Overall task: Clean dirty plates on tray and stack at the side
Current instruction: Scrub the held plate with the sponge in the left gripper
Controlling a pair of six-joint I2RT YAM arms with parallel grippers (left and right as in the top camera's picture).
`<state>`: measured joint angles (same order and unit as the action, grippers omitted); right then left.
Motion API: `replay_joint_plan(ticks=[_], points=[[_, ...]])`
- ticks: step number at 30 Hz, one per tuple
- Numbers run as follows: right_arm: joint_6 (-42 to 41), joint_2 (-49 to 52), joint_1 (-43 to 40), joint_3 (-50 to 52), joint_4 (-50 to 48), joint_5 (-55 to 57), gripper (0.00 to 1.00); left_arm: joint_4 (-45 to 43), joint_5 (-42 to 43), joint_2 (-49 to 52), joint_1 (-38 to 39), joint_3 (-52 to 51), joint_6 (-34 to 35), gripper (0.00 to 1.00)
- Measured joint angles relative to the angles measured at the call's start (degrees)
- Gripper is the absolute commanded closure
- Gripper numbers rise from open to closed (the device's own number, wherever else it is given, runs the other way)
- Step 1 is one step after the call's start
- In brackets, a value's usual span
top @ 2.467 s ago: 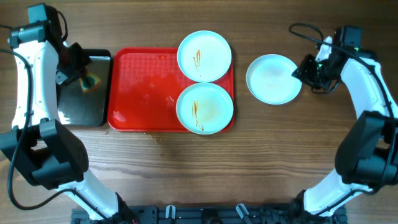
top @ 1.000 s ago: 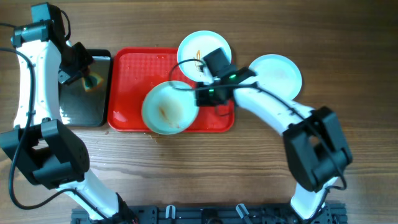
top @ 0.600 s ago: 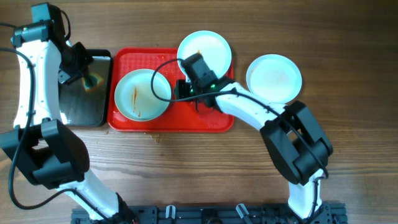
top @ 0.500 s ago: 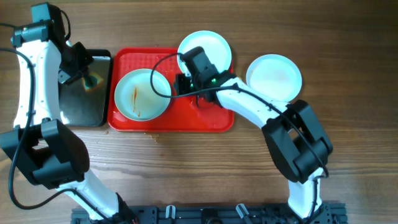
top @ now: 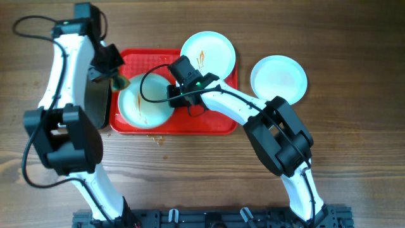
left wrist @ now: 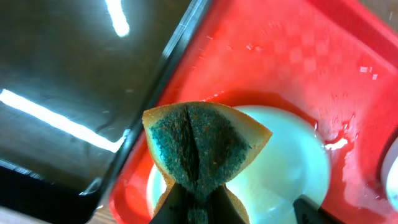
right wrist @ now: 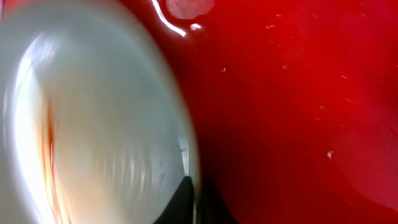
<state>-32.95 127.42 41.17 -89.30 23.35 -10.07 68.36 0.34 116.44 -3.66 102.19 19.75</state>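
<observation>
Our left gripper (left wrist: 198,206) clamps the sponge (left wrist: 202,146) just over the streaked plate (top: 144,106), at its far-left rim. Right gripper (top: 172,96) pinches the plate's right edge.

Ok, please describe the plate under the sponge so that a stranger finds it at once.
Start at the red tray on the table. The plate lies in its left half, streaked with orange sauce. Only this one has the sponge over its rim.

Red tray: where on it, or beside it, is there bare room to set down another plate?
Free: the red tray's near right corner, between the left plate and the right rim, though the right arm passes close. Also the bare table right of the clean plate. Crowded: the tray's left end, with left tool, sponge, streaked plate.
</observation>
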Motion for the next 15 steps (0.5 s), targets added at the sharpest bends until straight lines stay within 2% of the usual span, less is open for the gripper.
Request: replay_joint_plan(ticks=[8,11,15], points=[[-0.22,0.00,-0.22,0.00,0.22,0.09,0.96,-2.75,0.04,9.77,5.29,-0.02,-1.95,0.96],[-0.22,0.00,-0.46,0.00,0.22,0.09,0.96,-3.13,-0.48,10.36,6.10,-1.27,-1.90,0.96],[-0.07,0.00,-0.87,0.00,-0.26,0.26,0.96,-4.55,-0.28,7.26,6.58,-10.64,0.20,0.96]])
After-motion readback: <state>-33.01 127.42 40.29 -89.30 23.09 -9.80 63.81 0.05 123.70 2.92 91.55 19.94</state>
